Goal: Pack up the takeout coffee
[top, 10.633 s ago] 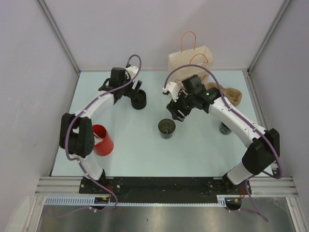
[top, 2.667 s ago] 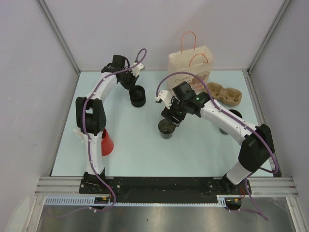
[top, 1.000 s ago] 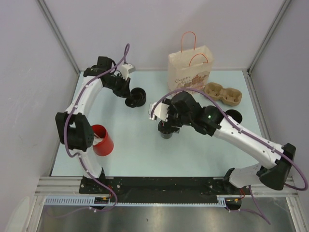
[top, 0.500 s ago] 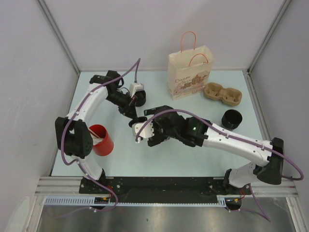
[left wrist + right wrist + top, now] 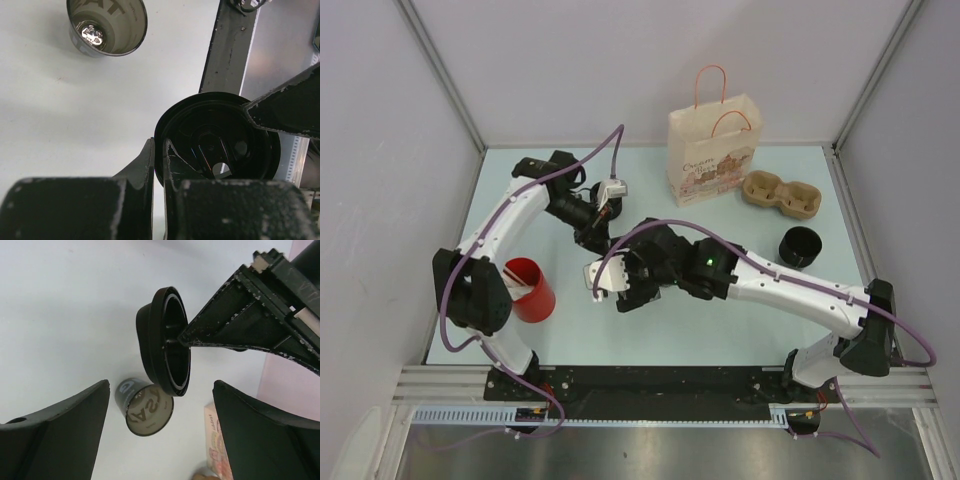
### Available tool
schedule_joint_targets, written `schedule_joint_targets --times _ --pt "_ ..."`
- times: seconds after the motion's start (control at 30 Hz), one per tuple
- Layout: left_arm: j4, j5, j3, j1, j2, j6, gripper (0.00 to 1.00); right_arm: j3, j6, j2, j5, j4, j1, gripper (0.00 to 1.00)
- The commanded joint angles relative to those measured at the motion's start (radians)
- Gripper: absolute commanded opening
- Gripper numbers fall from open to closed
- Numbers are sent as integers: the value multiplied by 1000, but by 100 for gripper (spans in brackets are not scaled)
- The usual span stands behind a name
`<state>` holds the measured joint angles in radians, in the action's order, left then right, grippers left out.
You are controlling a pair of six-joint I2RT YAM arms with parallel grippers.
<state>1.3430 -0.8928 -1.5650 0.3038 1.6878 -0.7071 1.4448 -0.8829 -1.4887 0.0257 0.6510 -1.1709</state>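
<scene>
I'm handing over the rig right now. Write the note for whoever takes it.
Left pincer: shut on the rim of the black lid, held off the table.
Right pincer: open, a finger either side of that lid, not touching.
Cup: upright on the table, no lid on.
Bag and cup tray at the back; the tray is empty.
Done: lid lifted. Left: cap the cup, then probably tray and bag.

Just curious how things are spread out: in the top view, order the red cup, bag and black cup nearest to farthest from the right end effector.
From the right end effector:
1. Red cup, on its left.
2. Bag, at the back.
3. Black cup, far right.
</scene>
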Motion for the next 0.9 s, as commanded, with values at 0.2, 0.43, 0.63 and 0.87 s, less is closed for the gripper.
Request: schedule_joint_targets --times 0.2,0.43,0.63,0.87 --pt "120 -149 11 20 -40 -152 0 120 76 -27 -250 44 88 83" --pt "120 -178 13 21 -36 -157 0 94 62 -42 -256 32 91 82" --pt "122 -186 16 21 -42 -153 0 66 68 -53 -237 6 96 70" --pt "122 -198 25 21 -63 -161 2 60 81 -44 -273 9 108 15"
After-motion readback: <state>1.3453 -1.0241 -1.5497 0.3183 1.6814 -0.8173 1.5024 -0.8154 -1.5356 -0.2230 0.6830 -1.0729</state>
